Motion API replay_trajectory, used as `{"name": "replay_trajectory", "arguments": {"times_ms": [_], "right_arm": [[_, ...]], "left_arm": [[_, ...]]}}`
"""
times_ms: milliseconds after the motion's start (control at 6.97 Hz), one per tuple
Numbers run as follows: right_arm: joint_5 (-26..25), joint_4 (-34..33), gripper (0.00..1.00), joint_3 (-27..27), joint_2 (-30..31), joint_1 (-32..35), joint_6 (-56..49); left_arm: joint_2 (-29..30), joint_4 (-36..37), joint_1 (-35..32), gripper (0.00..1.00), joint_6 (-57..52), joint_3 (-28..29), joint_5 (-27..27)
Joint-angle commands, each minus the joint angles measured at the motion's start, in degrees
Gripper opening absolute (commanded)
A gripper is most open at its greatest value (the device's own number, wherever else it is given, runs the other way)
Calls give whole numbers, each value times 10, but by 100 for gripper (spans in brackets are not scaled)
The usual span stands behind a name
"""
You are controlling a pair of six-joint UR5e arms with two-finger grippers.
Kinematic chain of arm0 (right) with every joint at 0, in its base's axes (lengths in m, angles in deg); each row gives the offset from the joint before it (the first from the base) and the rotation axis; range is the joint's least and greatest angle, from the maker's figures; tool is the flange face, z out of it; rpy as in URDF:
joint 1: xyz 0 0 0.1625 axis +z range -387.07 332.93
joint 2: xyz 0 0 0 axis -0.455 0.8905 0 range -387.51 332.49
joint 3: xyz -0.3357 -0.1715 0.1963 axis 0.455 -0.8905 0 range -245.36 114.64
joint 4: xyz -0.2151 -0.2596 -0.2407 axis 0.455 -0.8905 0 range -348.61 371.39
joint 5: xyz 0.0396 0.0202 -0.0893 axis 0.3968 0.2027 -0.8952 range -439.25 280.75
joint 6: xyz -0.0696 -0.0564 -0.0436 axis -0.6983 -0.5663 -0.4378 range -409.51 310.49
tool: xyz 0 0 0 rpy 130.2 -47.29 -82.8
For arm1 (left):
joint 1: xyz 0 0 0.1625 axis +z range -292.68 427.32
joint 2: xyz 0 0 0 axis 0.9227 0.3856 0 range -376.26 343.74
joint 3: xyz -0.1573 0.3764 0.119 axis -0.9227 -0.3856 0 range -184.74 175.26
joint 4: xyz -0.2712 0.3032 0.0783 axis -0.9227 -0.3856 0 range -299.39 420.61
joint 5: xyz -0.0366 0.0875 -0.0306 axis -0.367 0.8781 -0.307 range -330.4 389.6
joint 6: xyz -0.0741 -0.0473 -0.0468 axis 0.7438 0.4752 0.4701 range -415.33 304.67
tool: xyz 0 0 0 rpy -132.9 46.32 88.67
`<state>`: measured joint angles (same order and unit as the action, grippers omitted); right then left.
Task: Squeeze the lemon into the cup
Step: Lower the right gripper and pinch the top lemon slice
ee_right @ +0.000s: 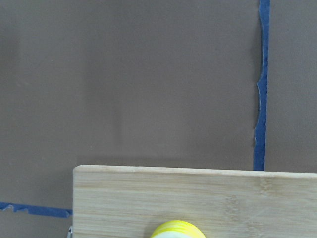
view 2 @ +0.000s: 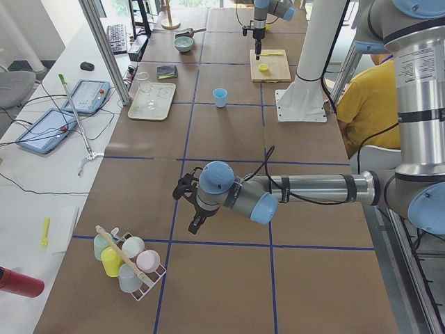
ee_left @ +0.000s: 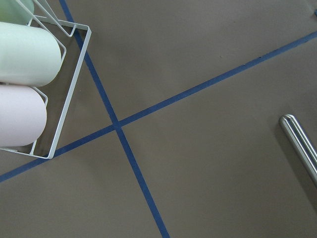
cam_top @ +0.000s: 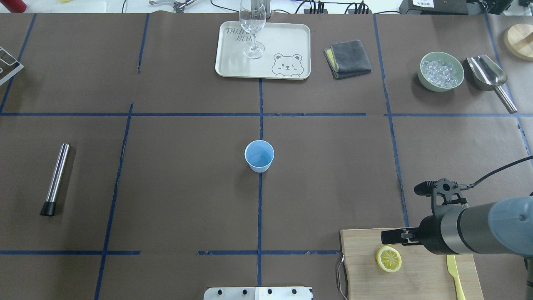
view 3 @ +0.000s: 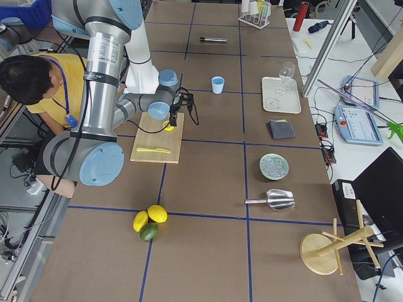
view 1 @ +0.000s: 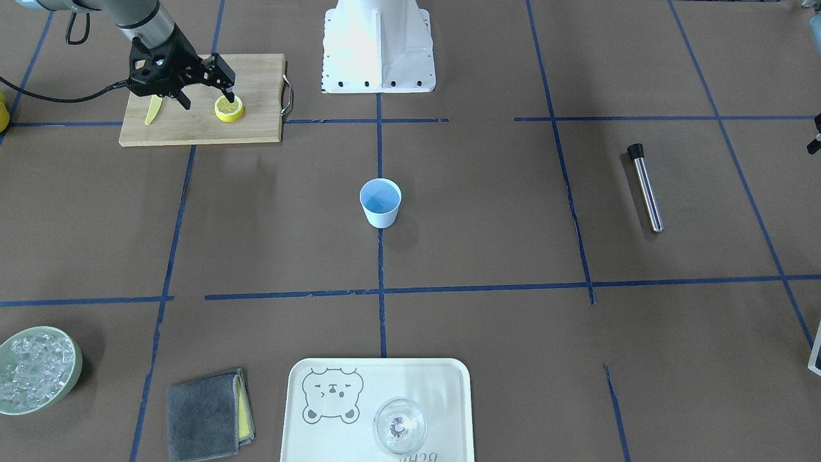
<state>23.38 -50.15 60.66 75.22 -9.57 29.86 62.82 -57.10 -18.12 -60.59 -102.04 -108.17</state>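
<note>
The lemon (view 1: 229,109) lies pale face up on a wooden cutting board (view 1: 256,77) at the near right of the overhead view (cam_top: 389,258). It looks thick, like stacked slices that I cannot tell apart. My right gripper (view 1: 206,101) hangs open over the board, one fingertip (view 1: 229,97) at the lemon's edge; I cannot tell whether it touches. The pale-blue cup (view 1: 380,202) stands upright and empty at the table's middle (cam_top: 259,156), far from both grippers. My left gripper (view 2: 191,209) hovers high at the table's left end, and I cannot tell whether it is open or shut.
A yellow knife (view 1: 152,110) lies on the board beside the gripper. A steel tube (view 1: 644,187), a tray (view 1: 442,378) with a clear glass (view 1: 399,425), a grey cloth (view 1: 205,414) and a bowl of ice (view 1: 35,369) sit around the table. A wire cup rack (ee_left: 49,89) is below my left wrist.
</note>
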Motion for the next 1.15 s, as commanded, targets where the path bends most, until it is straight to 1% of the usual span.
{"name": "replay_trajectory", "arguments": {"times_ms": [0, 144, 1005], "right_arm": [[-51, -36, 100, -6, -4, -38, 38], [-67, -37, 100, -7, -5, -58, 41], [-81, -56, 100, -28, -24, -92, 42]], "left_arm": [[-1, 0, 0, 100, -2, -2, 0], [-1, 0, 0, 100, -3, -3, 0], [-19, -1, 0, 100, -4, -6, 0]]}}
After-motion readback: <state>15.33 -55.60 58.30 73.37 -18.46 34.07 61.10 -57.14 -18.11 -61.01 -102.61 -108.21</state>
